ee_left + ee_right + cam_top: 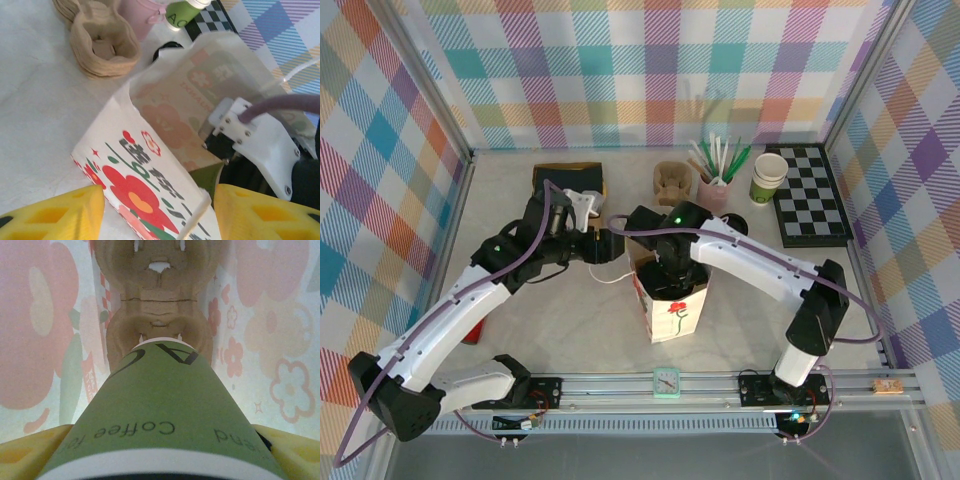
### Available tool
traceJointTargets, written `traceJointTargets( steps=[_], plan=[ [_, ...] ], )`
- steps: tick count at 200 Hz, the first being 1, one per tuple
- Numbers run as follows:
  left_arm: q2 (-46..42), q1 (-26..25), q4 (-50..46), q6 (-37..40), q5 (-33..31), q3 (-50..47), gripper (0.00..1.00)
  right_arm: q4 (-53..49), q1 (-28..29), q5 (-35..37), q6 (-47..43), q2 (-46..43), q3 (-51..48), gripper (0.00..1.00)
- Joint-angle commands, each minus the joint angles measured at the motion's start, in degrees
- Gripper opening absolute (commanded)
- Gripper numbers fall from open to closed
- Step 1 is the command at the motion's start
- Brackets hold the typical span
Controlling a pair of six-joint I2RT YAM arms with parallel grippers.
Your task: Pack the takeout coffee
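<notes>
Near the worktop's front edge, inside the paper bag, the takeout coffee hangs clamped in the right jaws above a cardboard carrier — the insertion step, apparently. Next: descend straight, then release. Right arm bends down into the bag mouth; left jaws stand apart, clear of the rim.

Small green-and-cream paper cup w/ black lid – lid cropped by bottom edge, print blurred. Right gripper & left gripper: yellow fingers cut off at bottom edge. Top view – white flower-printed paper bag, mouth hidden under right arm.
</notes>
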Motion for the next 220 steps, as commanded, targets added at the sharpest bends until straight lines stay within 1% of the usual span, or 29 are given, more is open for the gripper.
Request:
traceJointTargets(
  steps=[1,25,38,85,113,175,220],
  plan=[
    [2.6,1.0,-0.8,1.4,-2.6,4.5,0.6,-0.8,-0.3,-0.5,0.6,-1.9,0.0,0.61],
    [7.2,1.4,-2.3,4.1,-4.6,8.8,0.61,-0.7,-0.2,-0.7,0.5,-2.0,0.1,0.61],
    [9.6,1.9,-2.5,5.4,-4.7,10.8,0.61,-0.6,-0.3,-0.8,0.5,-2.1,0.0,0.61],
    [17.0,3.0,-5.9,10.1,-2.3,17.4,0.6,0.1,-0.1,-0.8,0.6,-3.0,-0.6,0.6],
    [18.7,3.3,-5.5,11.0,-1.5,18.2,0.59,0.2,-0.2,-0.9,0.5,-3.4,-1.0,0.61],
    [21.3,3.4,-6.8,11.4,3.9,19.9,0.53,0.6,-0.2,-0.7,0.3,-3.2,-1.4,0.6],
    [22.9,3.3,-8.9,12.4,4.7,20.3,0.45,0.7,-0.2,-0.5,0.1,-3.0,-1.4,0.61]
  ],
)
